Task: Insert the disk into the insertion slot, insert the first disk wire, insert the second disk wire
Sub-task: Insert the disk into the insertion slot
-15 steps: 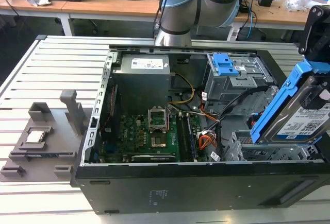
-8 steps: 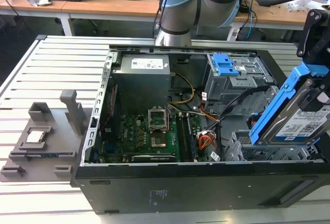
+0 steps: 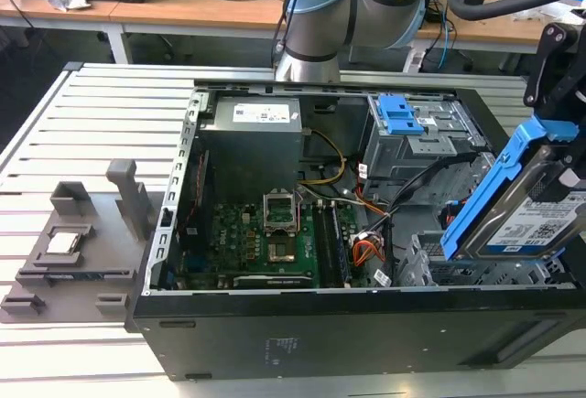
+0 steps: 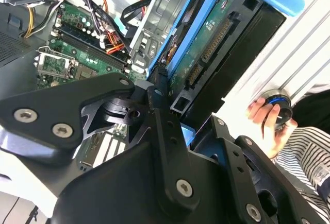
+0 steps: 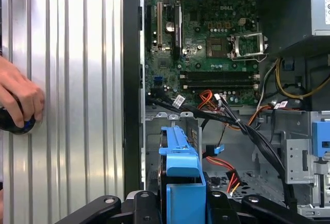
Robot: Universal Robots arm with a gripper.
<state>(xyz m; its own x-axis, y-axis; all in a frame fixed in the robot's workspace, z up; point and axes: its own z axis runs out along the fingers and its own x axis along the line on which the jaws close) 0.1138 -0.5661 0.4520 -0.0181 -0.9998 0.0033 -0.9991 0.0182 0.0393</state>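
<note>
— One disk (image 3: 536, 224): tool (image 5: 183, 206) is clenching it by its blue bracket (image 3: 499, 188); it's hanging tilted over the PC case (image 3: 275, 334), at the exterior view's right.
— & the insertion slot (image 3: 426, 265)?
— Sitting just below, disk not yet in. Person's hand (image 5: 20, 98) is holding the round object on tabletop (image 5: 67, 54).

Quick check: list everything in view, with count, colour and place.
computer case: one, black, on the slatted table
motherboard: one, green, in the case
power supply: one, grey, in the case
cage: one, grey, blue latch, in the case
insertion slot: one, silver, beside the cage
wires: several, orange and black, by the slot
fixture: one, grey, on the table
round object: one, dark, on the table
disk: one, blue-framed, tilted over the insertion slot
hand: one, on the round object
gripper: one, black, shut on the disk
</note>
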